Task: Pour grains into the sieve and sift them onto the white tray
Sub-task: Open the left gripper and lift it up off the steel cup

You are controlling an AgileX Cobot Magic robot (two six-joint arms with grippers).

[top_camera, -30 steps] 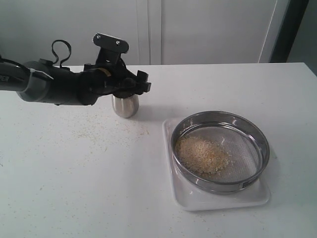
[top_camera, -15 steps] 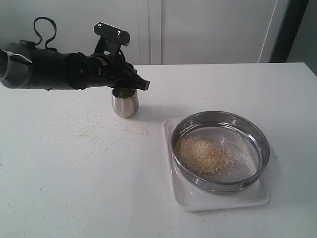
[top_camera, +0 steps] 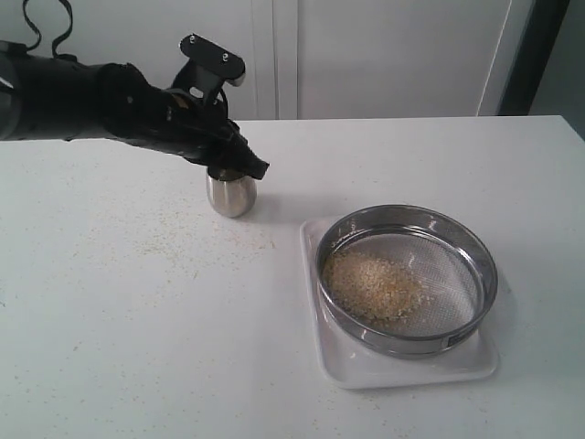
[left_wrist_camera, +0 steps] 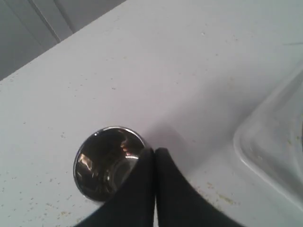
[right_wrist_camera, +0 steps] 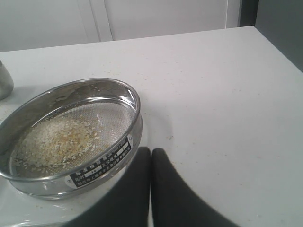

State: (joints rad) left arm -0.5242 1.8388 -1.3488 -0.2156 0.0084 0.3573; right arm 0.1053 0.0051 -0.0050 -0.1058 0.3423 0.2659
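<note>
The sieve stands on the white tray, right of centre. A heap of pale and yellowish grains lies on its mesh, toward the left side. My left gripper is shut and empty, hovering just over the rim of the steel cup. In the left wrist view that gripper overlaps the edge of the cup, whose inside looks empty. My right gripper is shut and empty beside the sieve holding the grains; the exterior view does not show it.
Stray grains speckle the white table left of the tray and around the cup. A corner of the tray shows in the left wrist view. The cup's side sits to the left of the sieve. A pale wall stands behind the table.
My left gripper has closed at the cup, and its arm has drawn up and back to the left. The cup stays upright. Sieve, tray and grains have not moved.
</note>
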